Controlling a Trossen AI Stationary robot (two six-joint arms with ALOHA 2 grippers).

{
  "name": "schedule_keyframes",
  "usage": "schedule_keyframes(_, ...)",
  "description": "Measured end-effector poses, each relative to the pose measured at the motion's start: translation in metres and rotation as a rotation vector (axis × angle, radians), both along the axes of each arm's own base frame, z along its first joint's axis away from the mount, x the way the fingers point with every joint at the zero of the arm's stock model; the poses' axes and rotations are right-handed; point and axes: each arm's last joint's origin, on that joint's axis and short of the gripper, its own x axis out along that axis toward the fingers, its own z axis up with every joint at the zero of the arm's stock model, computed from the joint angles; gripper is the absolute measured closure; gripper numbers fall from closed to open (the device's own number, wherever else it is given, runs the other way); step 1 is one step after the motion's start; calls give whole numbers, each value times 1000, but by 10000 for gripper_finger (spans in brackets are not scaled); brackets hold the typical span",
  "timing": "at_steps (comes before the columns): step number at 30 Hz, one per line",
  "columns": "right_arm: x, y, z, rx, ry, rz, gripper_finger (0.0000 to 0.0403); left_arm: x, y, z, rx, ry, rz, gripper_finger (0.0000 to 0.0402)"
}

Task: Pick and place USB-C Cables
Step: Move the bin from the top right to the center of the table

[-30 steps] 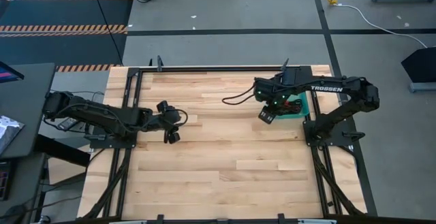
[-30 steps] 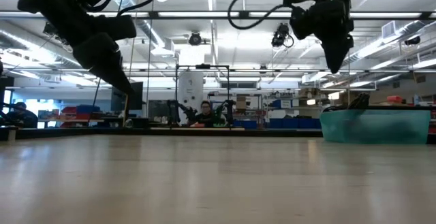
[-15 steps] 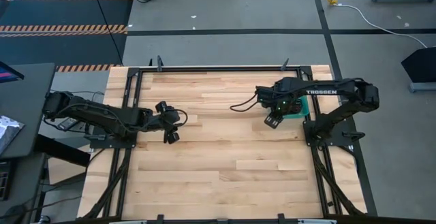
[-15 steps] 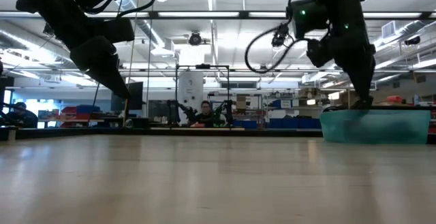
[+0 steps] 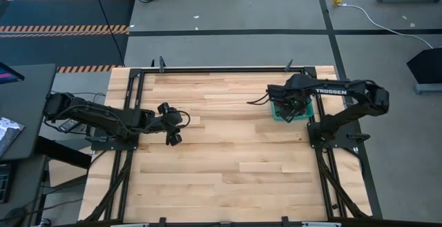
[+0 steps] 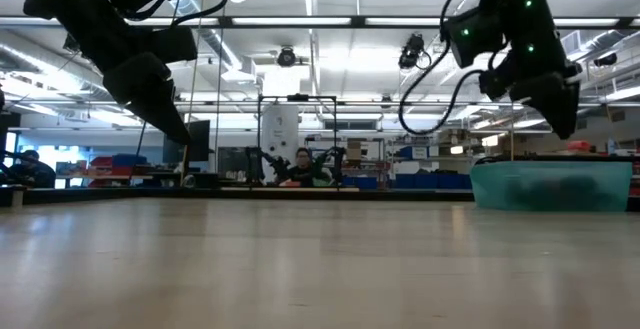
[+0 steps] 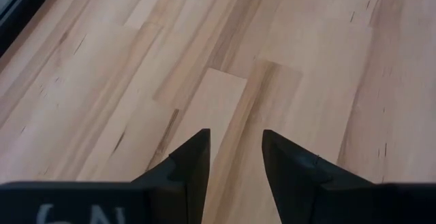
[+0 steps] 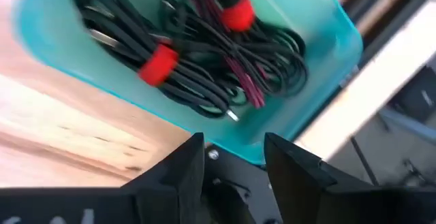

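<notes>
From above, the right claw (image 5: 289, 110) hangs over a teal bin (image 5: 277, 114) at the right edge of the wooden surface (image 5: 221, 158), while the left claw (image 5: 173, 125) waits over bare boards on the left; the arm hides the bin's contents here, so a descent judged from this view alone could land on the rim. In the low view, the right claw (image 6: 556, 109) sits above the bin's wall (image 6: 550, 184), and a low or sideways approach could knock or shove the bin. The left wrist view shows its fingers (image 7: 193, 163) narrowly parted over empty wood, holding nothing. The right wrist view shows its fingers (image 8: 180, 166) parted and empty, with the USB-C Cables (image 8: 197, 64) tangled together inside the bin, black coils with 2 red ties (image 8: 159, 64) and a maroon strand; a grab here would likely snag several bundles at once or drag a loop over the edge.
</notes>
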Motion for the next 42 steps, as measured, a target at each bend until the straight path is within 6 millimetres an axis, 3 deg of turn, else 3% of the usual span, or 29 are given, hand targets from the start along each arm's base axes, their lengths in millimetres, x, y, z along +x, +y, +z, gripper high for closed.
schedule_keyframes(6, 6, 8, 4, 16, -96, 121, 243, 0, 0, 0, -5, -3, 6, 260)
schedule_keyframes(20, 17, 22, -4, 133, -42, 377, 243, 0, 0, 0, -6, -2, 7, 260)
schedule_keyframes(31, 13, 20, -17, 103, -25, 338, 243, 4, -9, 4, 15, -49, -77, 260)
schedule_keyframes(42, 13, 20, -22, 97, -44, 331, 243, 13, -27, 11, 129, -327, -291, 260)
